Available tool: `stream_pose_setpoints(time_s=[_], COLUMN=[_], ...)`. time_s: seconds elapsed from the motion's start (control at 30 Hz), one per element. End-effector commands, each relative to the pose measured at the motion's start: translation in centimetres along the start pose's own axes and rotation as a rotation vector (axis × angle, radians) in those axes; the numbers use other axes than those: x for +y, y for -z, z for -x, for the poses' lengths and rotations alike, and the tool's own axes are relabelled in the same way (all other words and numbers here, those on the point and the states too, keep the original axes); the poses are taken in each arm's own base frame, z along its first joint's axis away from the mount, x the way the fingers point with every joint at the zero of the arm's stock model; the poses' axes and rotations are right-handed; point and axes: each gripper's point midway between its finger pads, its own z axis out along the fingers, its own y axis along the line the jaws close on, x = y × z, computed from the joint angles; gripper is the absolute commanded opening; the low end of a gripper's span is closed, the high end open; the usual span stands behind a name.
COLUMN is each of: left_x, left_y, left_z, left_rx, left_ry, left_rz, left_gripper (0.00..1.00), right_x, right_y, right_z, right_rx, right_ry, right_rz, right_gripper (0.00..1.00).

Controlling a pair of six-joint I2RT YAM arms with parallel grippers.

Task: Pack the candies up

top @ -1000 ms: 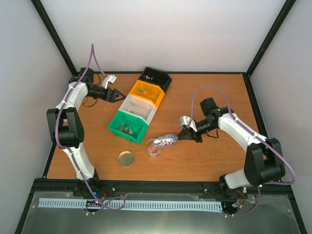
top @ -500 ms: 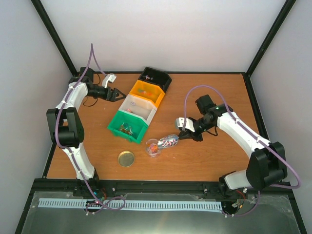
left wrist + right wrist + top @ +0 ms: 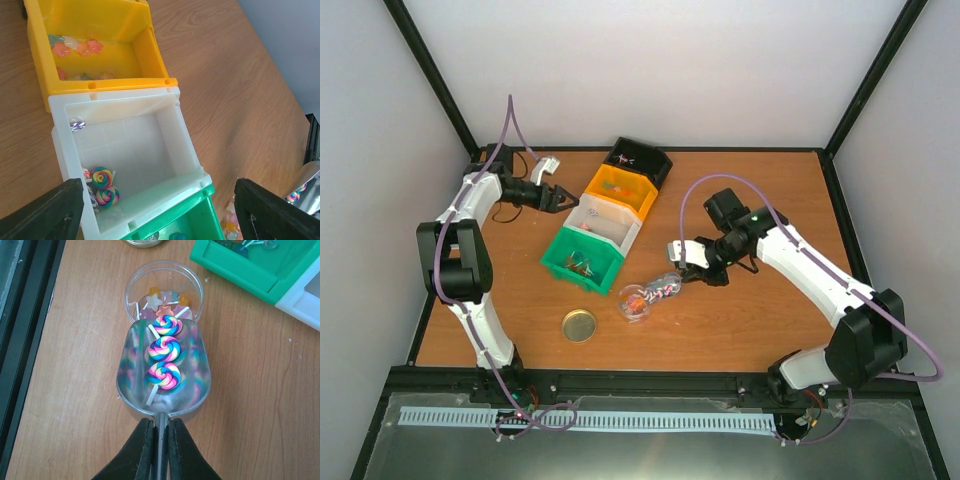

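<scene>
My right gripper (image 3: 159, 427) is shut on the handle of a shiny metal scoop (image 3: 197, 385). The scoop holds three rainbow swirl candies (image 3: 163, 375), and its tip rests at the rim of a clear open jar (image 3: 165, 287) with star candies inside. In the top view the right gripper (image 3: 690, 277) is right of the jar (image 3: 635, 302). My left gripper (image 3: 160, 215) is open above the white bin (image 3: 185, 135), which holds two swirl candies (image 3: 102, 178). It shows at the bins' left side in the top view (image 3: 563, 199).
Four bins stand in a diagonal row: black (image 3: 638, 160), yellow (image 3: 620, 190) with star candies (image 3: 75, 47), white (image 3: 602, 222) and green (image 3: 582, 260). A round gold lid (image 3: 579, 325) lies left of the jar. Black frame rails edge the table.
My right gripper has turned with the scoop but hardly shifted. The left arm has hardly moved.
</scene>
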Motion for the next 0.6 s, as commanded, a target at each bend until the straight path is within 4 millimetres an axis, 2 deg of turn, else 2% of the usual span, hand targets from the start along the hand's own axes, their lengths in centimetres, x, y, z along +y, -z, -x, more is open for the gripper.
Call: stream_pose_setpoints(time_s=[0.0, 0.57], left_x=[-0.2, 0.8], left_y=[0.4, 0.0], left_z=[0.3, -1.3], left_rx=[-0.022, 0.028], left_ry=[-0.026, -0.051], left_rz=[-0.003, 0.046], left_gripper=[0.85, 0.85], right_x=[-0.2, -0.4], right_y=[0.4, 1.0], right_z=[0.2, 0.6], right_rx=[0.061, 0.17], right_ry=[-0.005, 0.027], right_rz=[-0.011, -0.054], right_gripper=[0.03, 0.03])
